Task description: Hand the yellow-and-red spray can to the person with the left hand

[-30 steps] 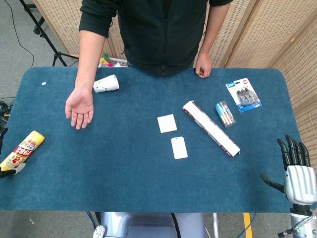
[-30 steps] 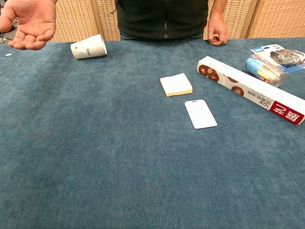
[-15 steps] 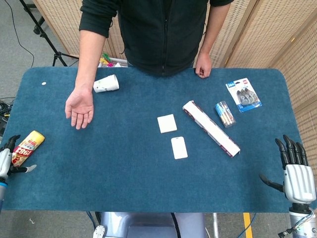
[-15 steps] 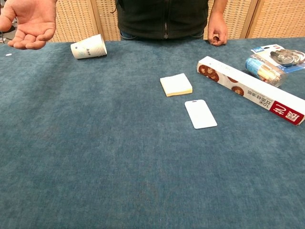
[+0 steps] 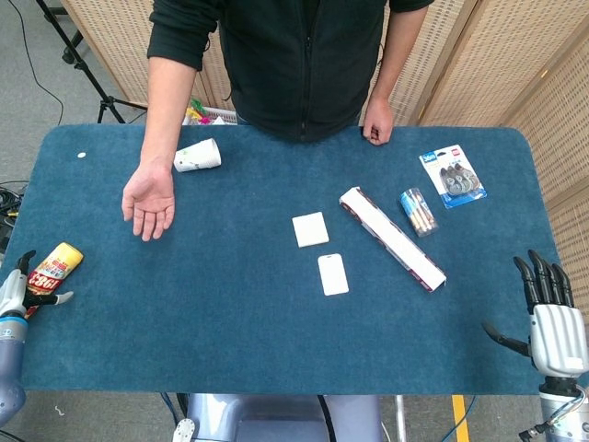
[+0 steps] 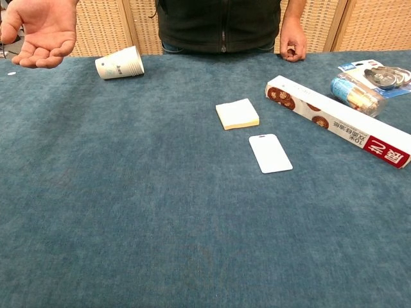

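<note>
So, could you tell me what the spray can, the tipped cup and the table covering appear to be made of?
Spray can: likely metal, with a glossy yellow-and-red printed wrap; too small to be sure. Cup: apparently paper, matte white with small print and a rolled rim, lying on its side. Table covering: blue-teal cloth, looking like felt or short-pile carpet, with a mottled, fuzzy, non-reflective surface.

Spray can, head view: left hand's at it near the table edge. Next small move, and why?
Probably close the left hand firmly around the spray can before lifting. Its fingers sit at the can's lower end, but whether they grip it is unclear. The person's open palm waits further up the table, so securing the hold comes first.
</note>
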### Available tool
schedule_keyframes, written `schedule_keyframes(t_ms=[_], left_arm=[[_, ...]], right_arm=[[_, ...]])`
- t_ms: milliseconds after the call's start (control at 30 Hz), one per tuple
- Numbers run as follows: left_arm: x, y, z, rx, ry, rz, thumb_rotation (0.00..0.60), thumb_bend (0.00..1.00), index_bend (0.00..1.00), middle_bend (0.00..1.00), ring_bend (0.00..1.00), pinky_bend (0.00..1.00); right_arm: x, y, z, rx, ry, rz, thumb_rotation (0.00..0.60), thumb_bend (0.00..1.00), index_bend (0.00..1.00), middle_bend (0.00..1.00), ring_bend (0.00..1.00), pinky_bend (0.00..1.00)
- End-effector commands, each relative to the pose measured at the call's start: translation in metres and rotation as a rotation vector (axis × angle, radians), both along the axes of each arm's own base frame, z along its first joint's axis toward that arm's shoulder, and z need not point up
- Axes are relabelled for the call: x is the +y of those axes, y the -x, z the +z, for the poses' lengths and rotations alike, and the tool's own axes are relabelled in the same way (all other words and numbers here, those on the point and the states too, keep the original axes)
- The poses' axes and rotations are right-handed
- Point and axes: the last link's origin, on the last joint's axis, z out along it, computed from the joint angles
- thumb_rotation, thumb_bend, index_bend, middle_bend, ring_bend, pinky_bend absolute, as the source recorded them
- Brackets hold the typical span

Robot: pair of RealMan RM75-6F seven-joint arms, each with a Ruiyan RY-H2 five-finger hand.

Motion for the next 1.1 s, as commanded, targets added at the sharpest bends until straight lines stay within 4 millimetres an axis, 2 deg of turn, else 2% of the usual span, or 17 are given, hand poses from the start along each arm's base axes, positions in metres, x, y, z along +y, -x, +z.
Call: schedule_keyframes(t_ms=[33, 100, 167, 267, 333, 433, 533, 667, 867, 967, 1100], left_arm=[[0.007, -0.001, -0.006, 0.000, 0.010, 0.008, 0.600, 0.07, 0.00, 0.00, 0.00, 0.07], [0.009, -0.002, -0.007, 0.013, 0.000, 0.011, 0.600, 0.14, 0.04, 0.05, 0.02, 0.15], [0.011, -0.002, -0.009, 0.042, -0.018, 0.019, 0.600, 0.24, 0.20, 0.21, 0.12, 0.31], [0.012, -0.002, -0.012, 0.076, -0.020, 0.029, 0.600, 0.37, 0.45, 0.44, 0.31, 0.48], [0.012, -0.002, -0.013, 0.102, -0.022, 0.034, 0.600, 0.44, 0.56, 0.53, 0.38, 0.54], [0.013, -0.003, -0.014, 0.106, -0.045, 0.037, 0.600, 0.55, 0.65, 0.60, 0.45, 0.60], [0.014, -0.005, -0.011, 0.106, -0.074, 0.028, 0.600, 0.59, 0.68, 0.62, 0.46, 0.61], [0.014, -0.012, 0.000, 0.088, -0.149, -0.018, 0.600, 0.60, 0.68, 0.62, 0.46, 0.61], [0.008, -0.041, 0.037, 0.160, -0.302, -0.204, 0.600, 0.61, 0.68, 0.62, 0.46, 0.61], [0.006, -0.091, 0.068, 0.210, -0.360, -0.546, 0.600, 0.60, 0.69, 0.62, 0.46, 0.61], [0.002, -0.135, 0.089, 0.302, -0.309, -0.866, 0.600, 0.57, 0.69, 0.62, 0.46, 0.61]], right_arm=[[0.000, 0.000, 0.000, -0.002, 0.000, -0.001, 0.600, 0.00, 0.00, 0.00, 0.00, 0.00], [0.000, 0.000, 0.000, -0.005, 0.000, -0.002, 0.600, 0.00, 0.00, 0.00, 0.00, 0.00], [0.000, 0.000, 0.001, -0.009, 0.000, -0.004, 0.600, 0.00, 0.00, 0.00, 0.00, 0.00], [0.000, 0.000, 0.001, -0.012, -0.002, -0.004, 0.600, 0.00, 0.00, 0.00, 0.00, 0.00], [0.000, 0.001, 0.001, -0.014, -0.006, -0.005, 0.600, 0.00, 0.00, 0.00, 0.00, 0.00], [0.000, 0.001, 0.000, -0.020, -0.011, -0.005, 0.600, 0.00, 0.00, 0.00, 0.00, 0.00], [0.000, 0.001, 0.001, -0.021, -0.011, -0.005, 0.600, 0.00, 0.00, 0.00, 0.00, 0.00], [-0.001, 0.001, 0.000, -0.020, -0.010, -0.007, 0.600, 0.00, 0.00, 0.00, 0.00, 0.00], [-0.001, 0.000, -0.001, -0.019, -0.015, -0.007, 0.600, 0.00, 0.00, 0.00, 0.00, 0.00], [-0.001, 0.000, -0.001, -0.022, -0.016, -0.008, 0.600, 0.00, 0.00, 0.00, 0.00, 0.00], [0.000, 0.000, 0.000, -0.027, -0.016, -0.007, 0.600, 0.00, 0.00, 0.00, 0.00, 0.00]])
